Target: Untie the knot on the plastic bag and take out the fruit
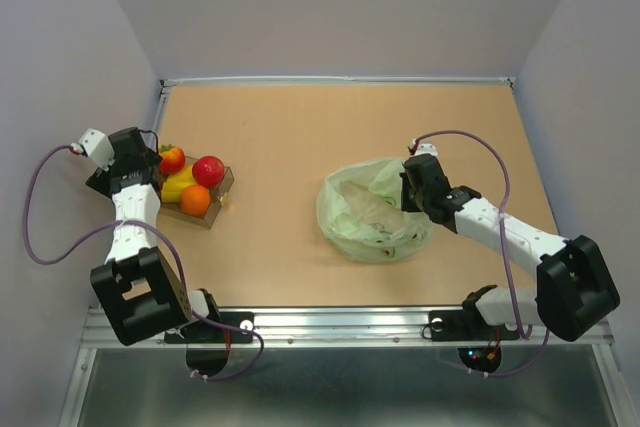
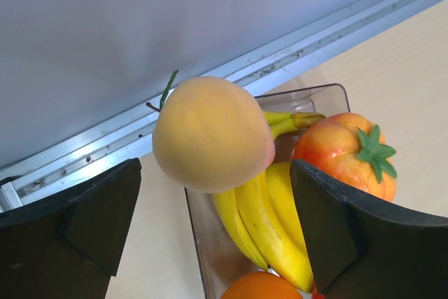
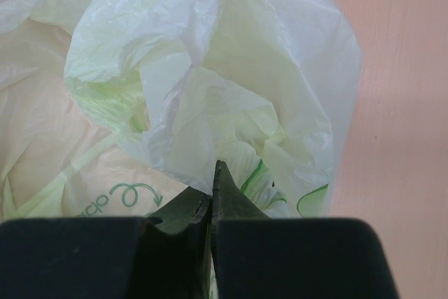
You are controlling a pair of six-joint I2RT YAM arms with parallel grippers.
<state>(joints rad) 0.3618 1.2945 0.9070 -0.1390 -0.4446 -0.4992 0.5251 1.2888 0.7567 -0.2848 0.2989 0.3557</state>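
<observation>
Clear box (image 2: 315, 90): one, on the worktop (image 1: 300, 137).

Fruit at the box, five pieces or bunches in all:
- peach-coloured round fruit (image 2: 210, 134): one, at the box's rim
- banana bunch (image 2: 269, 222): one, inside the box; at least two bananas in it, exact number unclear
- orange-red fruit with a green top (image 2: 343, 155): one
- plain orange (image 1: 195, 200): one
- red apple (image 1: 208, 170): one

Plastic bag (image 1: 372, 212): one, pale green, well to the right of the box.

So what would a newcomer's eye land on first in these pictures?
The bright fruit in the clear box at the left edge of the table, where a peach-coloured fruit sits between the fingers of the open left gripper, touching neither. Then the crumpled pale green plastic bag right of centre, its rim pinched by the shut right gripper.
</observation>
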